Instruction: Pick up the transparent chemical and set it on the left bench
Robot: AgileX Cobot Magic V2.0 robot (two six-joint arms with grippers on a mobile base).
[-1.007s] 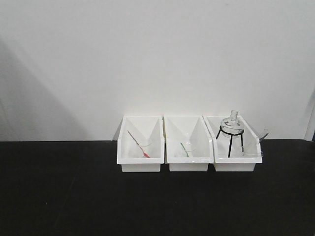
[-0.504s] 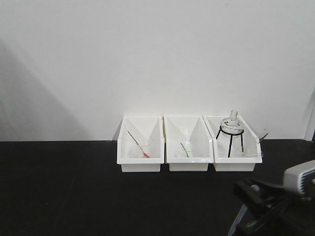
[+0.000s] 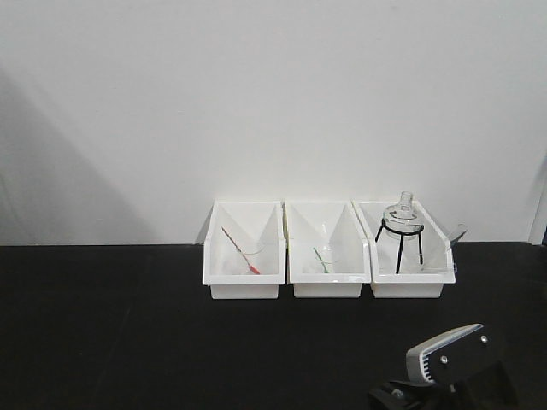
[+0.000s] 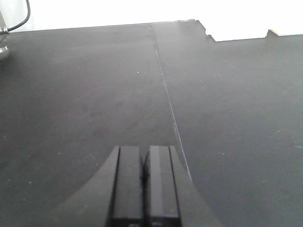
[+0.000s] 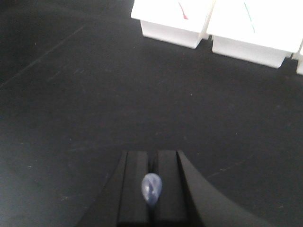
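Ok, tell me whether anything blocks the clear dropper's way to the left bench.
Nothing visible does. The clear plastic dropper sits in the right gripper jaws. The black benchtop leftward shows nothing, and the white plastic bins stand farther back.

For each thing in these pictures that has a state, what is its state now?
Left pincer: shut, holding nothing, above bare black bench.
Right pincer: shut on the transparent chemical, bulb end showing.
Red-tipped stick: leaning in the left bin.
Green-tipped stick: leaning in the middle bin.
Flask: upright on a black stand, right bin.
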